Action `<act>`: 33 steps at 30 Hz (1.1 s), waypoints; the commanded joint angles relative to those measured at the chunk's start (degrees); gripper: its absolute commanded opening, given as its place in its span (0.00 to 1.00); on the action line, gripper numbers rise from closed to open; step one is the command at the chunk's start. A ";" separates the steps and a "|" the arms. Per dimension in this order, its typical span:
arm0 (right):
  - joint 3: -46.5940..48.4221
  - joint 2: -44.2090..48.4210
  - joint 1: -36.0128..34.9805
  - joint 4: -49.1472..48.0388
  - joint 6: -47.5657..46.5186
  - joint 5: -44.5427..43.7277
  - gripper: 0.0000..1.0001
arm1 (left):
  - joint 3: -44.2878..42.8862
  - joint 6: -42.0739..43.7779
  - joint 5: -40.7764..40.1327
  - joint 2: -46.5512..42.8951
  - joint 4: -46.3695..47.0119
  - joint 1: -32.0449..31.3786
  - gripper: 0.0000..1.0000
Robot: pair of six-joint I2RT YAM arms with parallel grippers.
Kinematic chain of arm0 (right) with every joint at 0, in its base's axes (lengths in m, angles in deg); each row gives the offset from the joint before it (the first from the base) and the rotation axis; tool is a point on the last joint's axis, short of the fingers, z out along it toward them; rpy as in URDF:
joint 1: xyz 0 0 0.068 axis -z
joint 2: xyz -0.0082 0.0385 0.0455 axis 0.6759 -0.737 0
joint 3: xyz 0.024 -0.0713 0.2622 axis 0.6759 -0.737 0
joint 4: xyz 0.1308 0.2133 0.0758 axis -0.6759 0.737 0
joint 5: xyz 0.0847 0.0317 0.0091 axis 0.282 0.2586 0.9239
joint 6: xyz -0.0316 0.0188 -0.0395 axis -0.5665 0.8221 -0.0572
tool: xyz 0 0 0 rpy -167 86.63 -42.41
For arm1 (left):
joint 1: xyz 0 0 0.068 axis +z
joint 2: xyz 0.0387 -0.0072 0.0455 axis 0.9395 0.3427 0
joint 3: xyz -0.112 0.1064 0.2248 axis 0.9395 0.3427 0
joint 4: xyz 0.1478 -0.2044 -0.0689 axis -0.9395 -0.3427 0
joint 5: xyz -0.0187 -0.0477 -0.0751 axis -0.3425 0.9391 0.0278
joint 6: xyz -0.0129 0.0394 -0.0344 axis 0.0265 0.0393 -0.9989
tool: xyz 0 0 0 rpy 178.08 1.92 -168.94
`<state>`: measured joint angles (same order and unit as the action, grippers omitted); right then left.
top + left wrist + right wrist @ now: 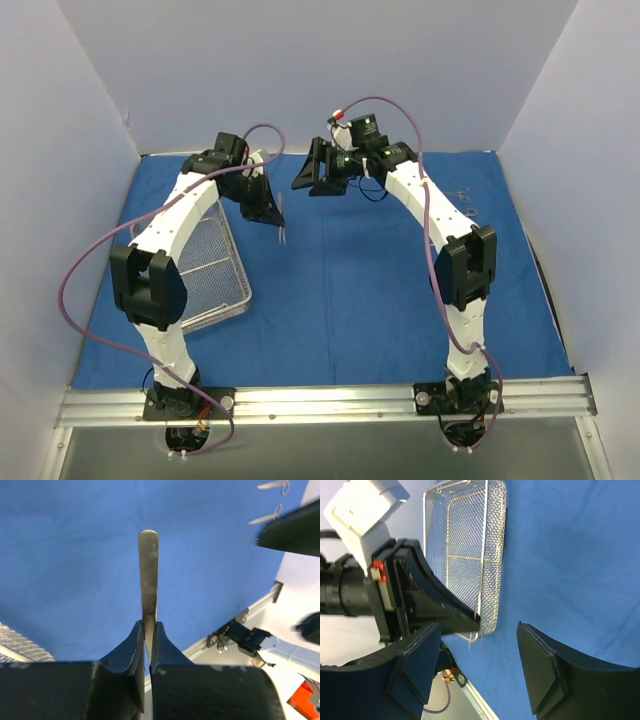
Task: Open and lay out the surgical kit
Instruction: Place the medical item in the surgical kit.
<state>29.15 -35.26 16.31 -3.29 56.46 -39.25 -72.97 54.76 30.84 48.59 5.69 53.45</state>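
Note:
The royal-blue cloth wrap (pixel 360 290) lies spread flat over the table. The silver wire-mesh tray (pixel 215 270) sits on its left part and looks empty; it also shows in the right wrist view (pixel 470 545). My left gripper (pixel 279 220) hangs above the cloth just right of the tray. It is shut on a thin silver instrument (pixel 148 575) that sticks out past the fingertips (pixel 136 630). My right gripper (pixel 312 183) is open and empty in the air, facing the left gripper (pixel 440 612). Two more instruments (pixel 270 516) lie on the cloth's far right (pixel 462 195).
White walls enclose the table on three sides. An aluminium rail (pixel 330 400) with both arm bases runs along the near edge. Purple cables (pixel 75 270) loop off both arms. The left arm's links overhang the tray.

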 commanded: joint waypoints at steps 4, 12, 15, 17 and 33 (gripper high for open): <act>-3.56 2.26 -0.24 -3.43 4.18 2.15 0.61 | -4.68 -1.80 4.05 -0.46 3.29 -2.56 0.02; -4.36 0.24 -1.99 -4.39 4.63 1.88 0.49 | -4.24 -2.50 5.55 -0.81 4.35 -4.05 0.02; -4.71 -0.29 -2.17 -4.75 4.89 2.41 0.39 | -3.71 -2.50 5.72 -1.24 4.70 -4.32 0.02; -4.97 -0.38 -2.35 -4.75 4.89 2.41 0.39 | -3.54 -2.50 5.72 -1.25 4.87 -4.32 0.02; -6.03 -0.64 -1.48 -0.18 9.37 -1.52 0.00 | -5.91 0.39 3.44 -1.59 4.00 -4.32 0.63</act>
<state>23.65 -36.20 14.08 -6.32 63.80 -38.07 -75.42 53.47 34.97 48.96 8.45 49.27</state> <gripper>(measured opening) 0.048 0.512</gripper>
